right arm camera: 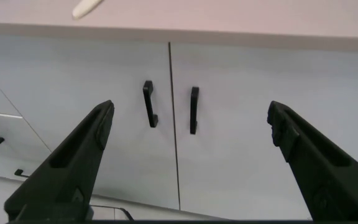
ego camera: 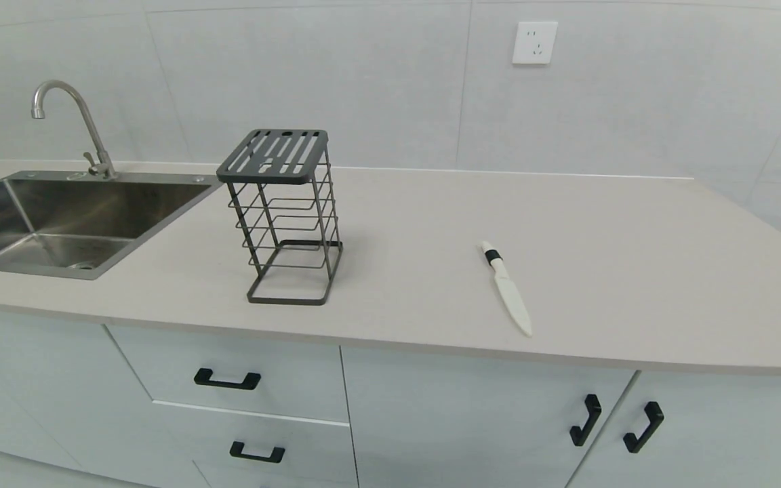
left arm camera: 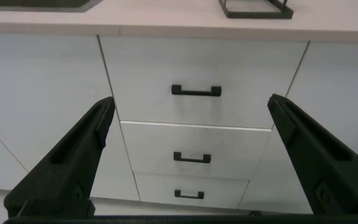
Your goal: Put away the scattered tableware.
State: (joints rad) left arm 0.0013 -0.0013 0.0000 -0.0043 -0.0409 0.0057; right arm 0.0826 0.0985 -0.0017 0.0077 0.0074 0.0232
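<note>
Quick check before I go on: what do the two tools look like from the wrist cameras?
The left tool and the right tool look alike. Each has two matt black fingers, broad at the base and tapering to blunt tips, with angular, stepped edges. A dark crossbar joins each pair at the base, and a small round recess sits low on a finger.

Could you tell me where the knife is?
In the head view, the knife lies on the countertop, right of the wire rack, near the front edge.
</note>
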